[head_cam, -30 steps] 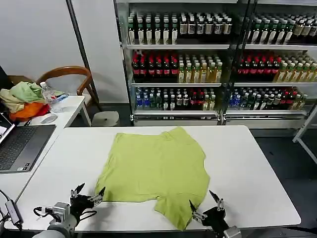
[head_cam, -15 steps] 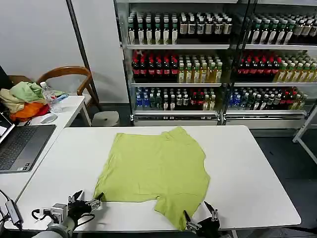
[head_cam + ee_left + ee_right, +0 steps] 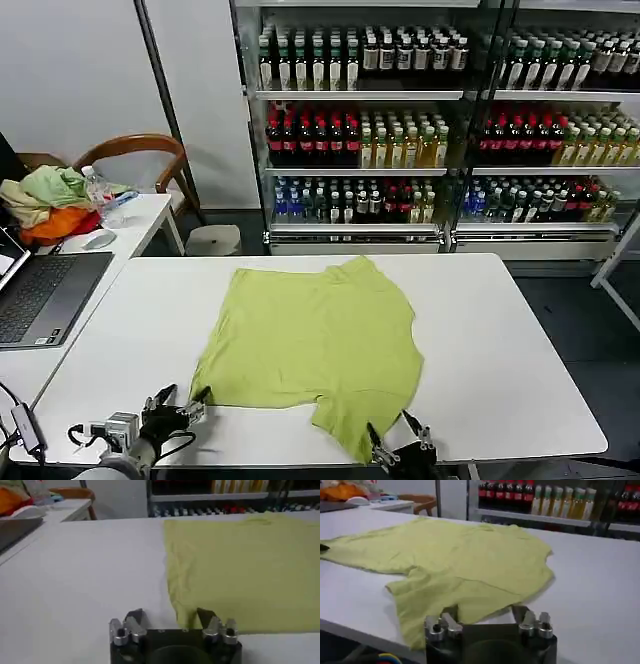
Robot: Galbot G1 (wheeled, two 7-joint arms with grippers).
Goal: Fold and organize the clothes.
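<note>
While the T-shirt (image 3: 315,350) is being left spread flat at the centre of the white table (image 3: 500,340), both spread-jawed grippers, left gripper (image 3: 178,411) at 7 o'clock and right gripper (image 3: 397,450) at 5 o'clock, are being poised near its edge, presumably for grasping.

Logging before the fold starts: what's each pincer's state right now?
Left pincer: open, holding nothing, beside the T-shirt.
Right pincer: open, holding nothing.

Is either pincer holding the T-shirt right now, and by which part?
Nothing held: left pincer and right pincer are open, at the near edge of the T-shirt.
</note>
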